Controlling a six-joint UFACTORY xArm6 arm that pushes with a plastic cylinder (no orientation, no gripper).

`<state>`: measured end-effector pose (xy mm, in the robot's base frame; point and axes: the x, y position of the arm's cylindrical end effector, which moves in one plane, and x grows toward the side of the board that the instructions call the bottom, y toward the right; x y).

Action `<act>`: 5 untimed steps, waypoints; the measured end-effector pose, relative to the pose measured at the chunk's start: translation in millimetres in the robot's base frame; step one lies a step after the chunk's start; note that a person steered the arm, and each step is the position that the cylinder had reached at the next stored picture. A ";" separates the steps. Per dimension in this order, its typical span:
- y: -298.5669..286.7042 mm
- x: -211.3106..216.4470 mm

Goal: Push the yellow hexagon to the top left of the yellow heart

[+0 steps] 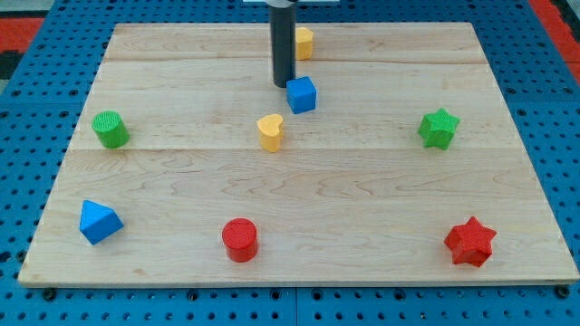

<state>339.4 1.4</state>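
The yellow hexagon (pixel 304 42) sits near the board's top edge, partly hidden behind my rod on its left side. The yellow heart (pixel 270 131) lies below it, near the board's middle. My tip (pixel 285 85) rests on the board just below and left of the hexagon, above the heart, touching or almost touching the blue cube (pixel 302 94) at its upper left.
A green cylinder (pixel 111 129) stands at the left, a green star (pixel 439 128) at the right. A blue triangular block (pixel 99 222) is at the bottom left, a red cylinder (pixel 240 240) at the bottom middle, a red star (pixel 470 242) at the bottom right.
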 end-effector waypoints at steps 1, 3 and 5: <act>-1.9 -0.7; 69.6 -146.8; -45.0 -43.7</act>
<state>295.7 -43.6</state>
